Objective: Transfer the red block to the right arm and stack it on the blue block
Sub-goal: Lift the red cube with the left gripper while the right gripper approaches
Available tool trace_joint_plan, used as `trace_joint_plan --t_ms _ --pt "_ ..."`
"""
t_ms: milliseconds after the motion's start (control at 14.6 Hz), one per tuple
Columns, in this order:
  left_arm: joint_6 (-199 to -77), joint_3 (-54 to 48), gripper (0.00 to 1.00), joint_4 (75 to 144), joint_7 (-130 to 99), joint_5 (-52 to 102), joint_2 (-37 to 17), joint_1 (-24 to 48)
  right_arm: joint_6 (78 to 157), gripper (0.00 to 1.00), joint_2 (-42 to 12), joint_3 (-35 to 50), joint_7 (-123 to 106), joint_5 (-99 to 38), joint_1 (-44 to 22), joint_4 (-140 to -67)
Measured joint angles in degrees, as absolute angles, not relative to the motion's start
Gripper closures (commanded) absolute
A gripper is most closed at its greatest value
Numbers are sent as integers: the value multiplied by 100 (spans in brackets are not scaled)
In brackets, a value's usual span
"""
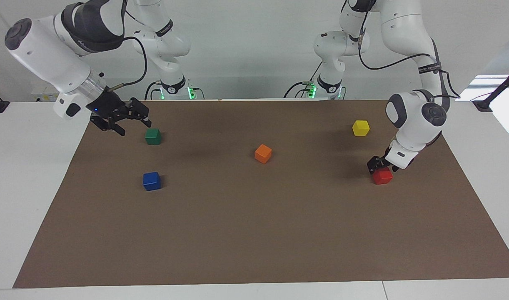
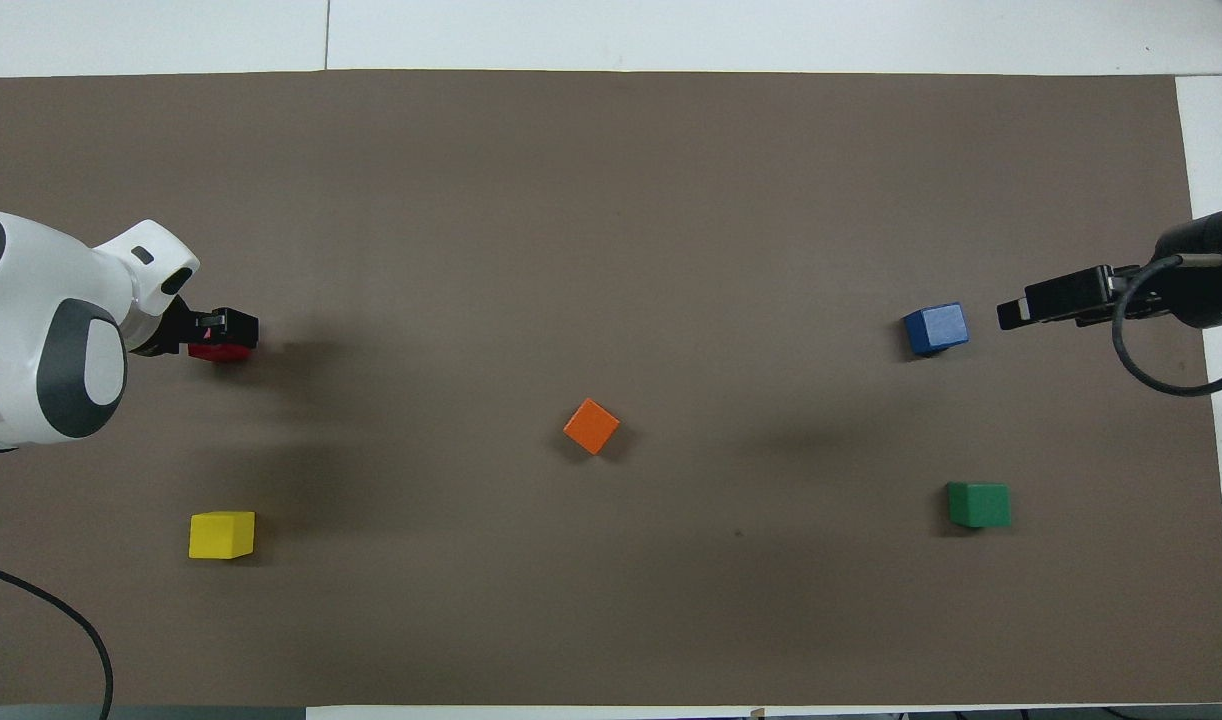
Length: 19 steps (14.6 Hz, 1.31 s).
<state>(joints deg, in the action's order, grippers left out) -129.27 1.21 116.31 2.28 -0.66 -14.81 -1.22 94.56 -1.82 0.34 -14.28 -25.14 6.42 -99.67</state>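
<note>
The red block (image 1: 382, 176) rests on the brown mat (image 1: 254, 233) toward the left arm's end. My left gripper (image 1: 381, 165) is low over it and straddles its top. In the overhead view the gripper (image 2: 221, 330) covers most of the red block (image 2: 218, 352). The blue block (image 1: 152, 181) sits on the mat toward the right arm's end and also shows in the overhead view (image 2: 936, 329). My right gripper (image 1: 125, 121), with its blue light, hangs open and empty over the mat's edge beside the blue block; it also shows in the overhead view (image 2: 1016, 312).
An orange block (image 1: 263, 153) lies mid-mat. A yellow block (image 1: 360, 128) sits nearer to the robots than the red block. The green block (image 2: 979, 504) is nearer to the robots than the blue one. A white table (image 1: 25, 175) surrounds the mat.
</note>
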Motion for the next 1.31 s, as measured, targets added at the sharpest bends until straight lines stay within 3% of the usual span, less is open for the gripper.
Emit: trace_joint_plan --t_ms 344,481,619,825,1031,1306 --pt "-13078 127 0 11631 228 -66 -1601 -123 9126 0 -389 27 -2262 -5032 915 -10498" --pt "-13079 127 6 11631 228 -66 -1605 -123 8714 0 -412 24 -2325 -5992 1084 -10830" --pt "-13079 127 27 11631 228 -66 -1618 -123 8432 0 -523 22 -2427 -6741 1143 -11132" --pt "-13077 135 100 11632 225 -66 -1645 -125 7495 0 -1056 20 -2682 -7933 1191 -11419" --pt "-12687 190 100 11480 176 -65 -1649 -138 6836 0 -1696 26 -2833 -8548 1212 -11450" --pt "-11468 223 100 10654 -890 99 -1595 -281 6716 0 -2088 56 -3178 -9032 954 -11437"
